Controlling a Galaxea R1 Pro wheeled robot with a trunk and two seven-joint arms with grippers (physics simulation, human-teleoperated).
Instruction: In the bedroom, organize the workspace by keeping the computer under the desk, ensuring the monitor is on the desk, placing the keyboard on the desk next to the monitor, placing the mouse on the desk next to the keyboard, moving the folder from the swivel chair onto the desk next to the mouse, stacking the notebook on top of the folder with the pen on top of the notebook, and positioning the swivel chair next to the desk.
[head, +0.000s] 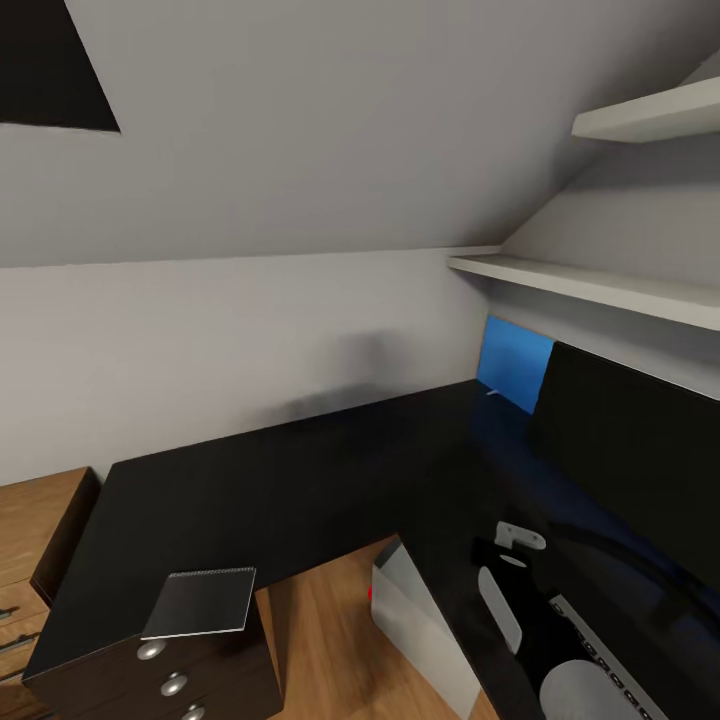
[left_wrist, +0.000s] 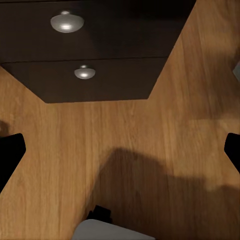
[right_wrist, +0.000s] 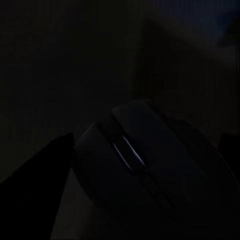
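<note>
While the right wrist view shows the mouse (right_wrist: 145, 170) between the right gripper's (right_wrist: 145, 200) dark fingers, grip indeterminable, the left gripper (left_wrist: 120, 155) hangs spread and empty over wood floor. The head view shows notebook (head: 200, 602) on desk (head: 300, 480), monitor (head: 640, 450), keyboard (head: 610, 660), computer (head: 420, 620).

black desk (head: 300, 480) carrying notebook (head: 200, 603) at its drawer-end corner, monitor (head: 640, 460) and keyboard (head: 600, 660) sitting on right wing

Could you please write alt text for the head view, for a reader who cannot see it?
An L-shaped glossy black desk fills a corner under a sloped ceiling, with a dark notebook lying at its near left end above the drawer unit. The monitor stands at the right, and the grey computer sits on the floor beneath.
</note>
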